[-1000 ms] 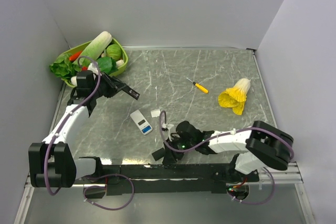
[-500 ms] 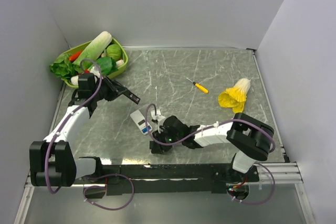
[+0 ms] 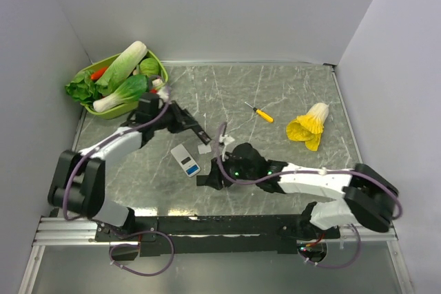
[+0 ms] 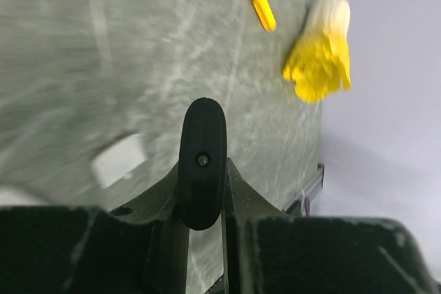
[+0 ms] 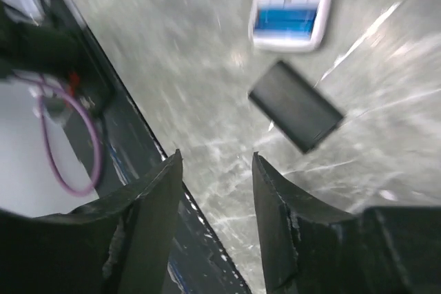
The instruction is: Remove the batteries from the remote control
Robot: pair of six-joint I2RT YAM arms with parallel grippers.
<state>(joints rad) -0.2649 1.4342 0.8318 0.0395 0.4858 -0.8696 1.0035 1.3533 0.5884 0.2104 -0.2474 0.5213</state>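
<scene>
The table (image 3: 289, 87) carries a green basket (image 3: 160, 67) at its far left corner. In it lie a white radish (image 3: 127, 62), lettuce (image 3: 81, 89), a red vegetable (image 3: 98, 72) and a bok choy (image 3: 127, 91) that lies over the near rim. Only the overhead view shows that basket. On my right side rests a yellow cabbage (image 3: 306, 129), with a screwdriver (image 3: 262, 113) to its left and apart from it; my left wrist camera sees both too. My left gripper (image 4: 202, 187) is clamped on a black remote (image 4: 202, 135), held above the table near the middle. The white remote (image 3: 185, 160) lies flat on the near side of it, and a blue patch (image 5: 289, 20) sits on its near end, though blur hides the detail. My right gripper (image 5: 215, 163) hovers beside it, fingers apart and holding nothing. My right wrist camera shows a black plate (image 5: 296, 115) lying just beside the white remote. My left wrist camera shows a small white plate (image 4: 118, 161) on the table below the black remote.
</scene>
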